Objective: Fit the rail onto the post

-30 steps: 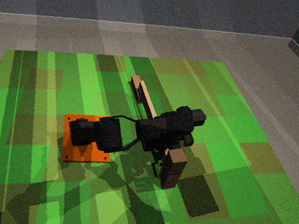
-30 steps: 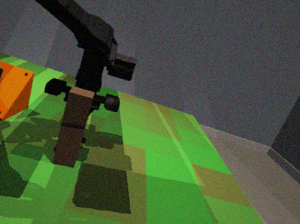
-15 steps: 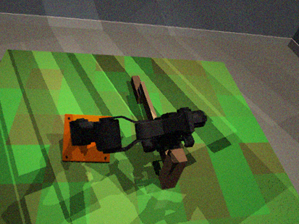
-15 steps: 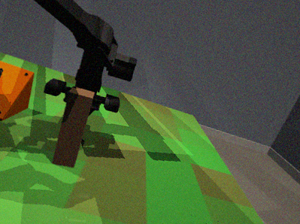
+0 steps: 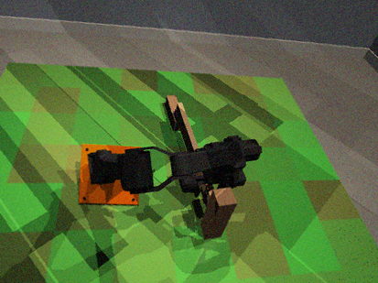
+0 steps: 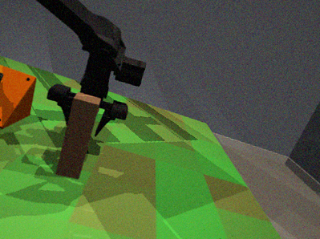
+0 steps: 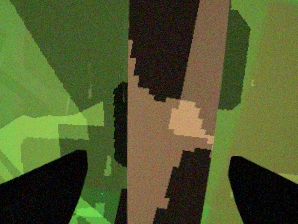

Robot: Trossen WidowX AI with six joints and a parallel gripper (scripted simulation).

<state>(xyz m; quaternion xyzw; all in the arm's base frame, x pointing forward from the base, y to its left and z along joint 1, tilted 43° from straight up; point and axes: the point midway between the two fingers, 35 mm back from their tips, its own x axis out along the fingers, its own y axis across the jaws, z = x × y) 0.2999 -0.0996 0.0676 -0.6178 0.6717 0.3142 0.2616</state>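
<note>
Gripper [image 7: 156, 185] spread wide, fingers either side of the rail [image 7: 156, 163], not touching, post [image 6: 77, 135] upright alongside

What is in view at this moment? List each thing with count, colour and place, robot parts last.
Rail: one, light wood, running from behind the post toward the far block, under the wrist.
Post: one, brown wood, upright on the table, near end of the rail.
Footboard block: one, light wood, at the rail's far end.
Table surface: one, green patchwork.
Floor: grey, around the table.
Base plate: one, orange, left of the rail.
Arm: one, black, reaching over the rail.
End effector: one, black, open, fingers either side of the rail.
</note>
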